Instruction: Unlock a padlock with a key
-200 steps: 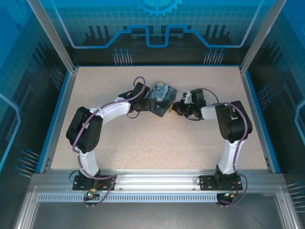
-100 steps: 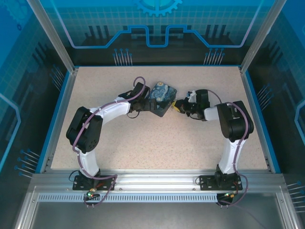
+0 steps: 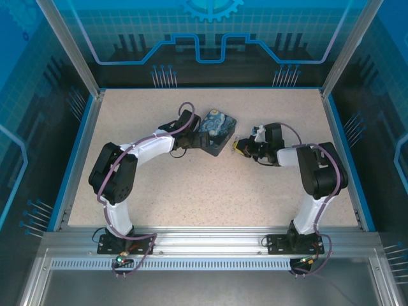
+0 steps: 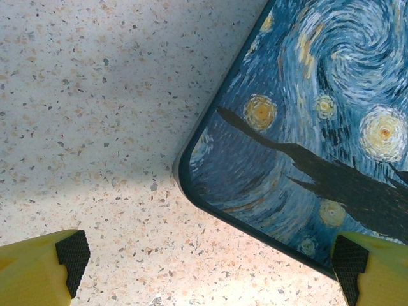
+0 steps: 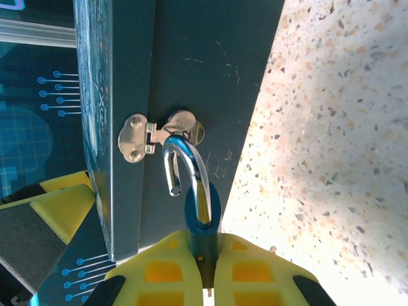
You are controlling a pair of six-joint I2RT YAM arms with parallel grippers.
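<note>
From above, the left gripper (image 3: 194, 130) sits against the near-left side of the swirl-painted box (image 3: 218, 126) on the table (image 3: 191, 185), and the right gripper (image 3: 238, 146) reaches in toward the box's right side, close to it but apart. In the left wrist view that gripper is released: its yellow fingers (image 4: 38, 274) stand wide apart over a corner of the box, one above bare table and one above the painted lid, gripping nothing. In the right wrist view the right gripper is clenched on the blue body of the padlock (image 5: 203, 213), which is held clear of the box's dark side wall. Its silver shackle (image 5: 190, 162) looks sprung, with one leg hanging free of the body and its bend in front of the small metal hasp (image 5: 137, 137). The bend does not pass through the hasp loop. The lock is probably light, rigid and smooth, so it could twist between the pads. The flat body is the sound place to hold it, leaving the thin shackle free to swing.
</note>
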